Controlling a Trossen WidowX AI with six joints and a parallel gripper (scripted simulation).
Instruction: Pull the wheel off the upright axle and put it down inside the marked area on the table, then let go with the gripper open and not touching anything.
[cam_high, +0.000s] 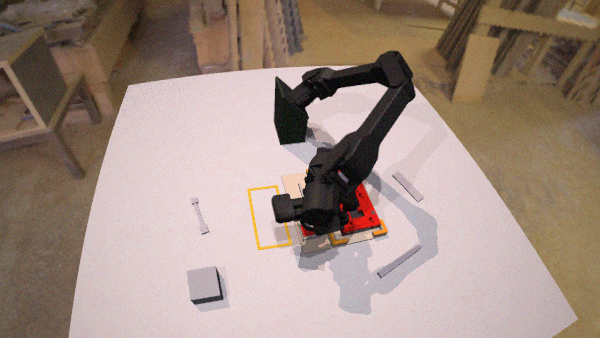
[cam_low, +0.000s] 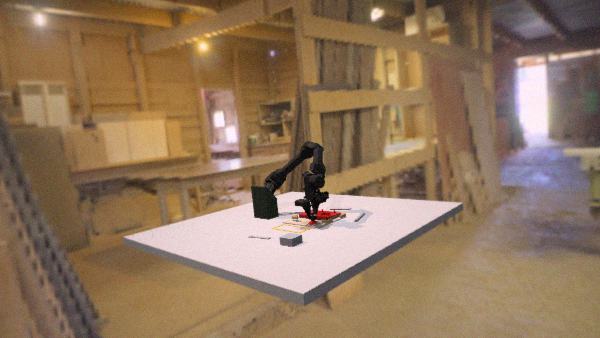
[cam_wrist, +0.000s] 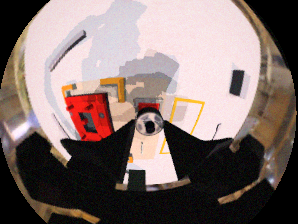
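The wheel (cam_wrist: 150, 123), with a dark rim and a pale grey hub, sits between the fingertips in the wrist view. My gripper (cam_wrist: 149, 121) (cam_low: 313, 218) is shut on it from both sides. A small red base (cam_wrist: 149, 106) (cam_high: 307, 232) shows beneath the wheel, at the edge of a beige board. The axle is hidden, and I cannot tell how far down it the wheel sits. In the top view the arm hides the wheel and fingertips. The marked area is a yellow outline (cam_high: 254, 220) (cam_wrist: 189, 100) on the table beside the board.
A red plate (cam_high: 369, 210) (cam_wrist: 89, 115) with pegs lies on the board, with orange corner brackets (cam_high: 338, 240) beside it. A grey block (cam_high: 203, 283) (cam_low: 291, 240), a thin grey bar with thicker ends (cam_high: 200, 216) and two flat strips (cam_high: 408, 187) (cam_high: 399, 261) lie farther out. A dark upright panel (cam_high: 290, 117) stands behind.
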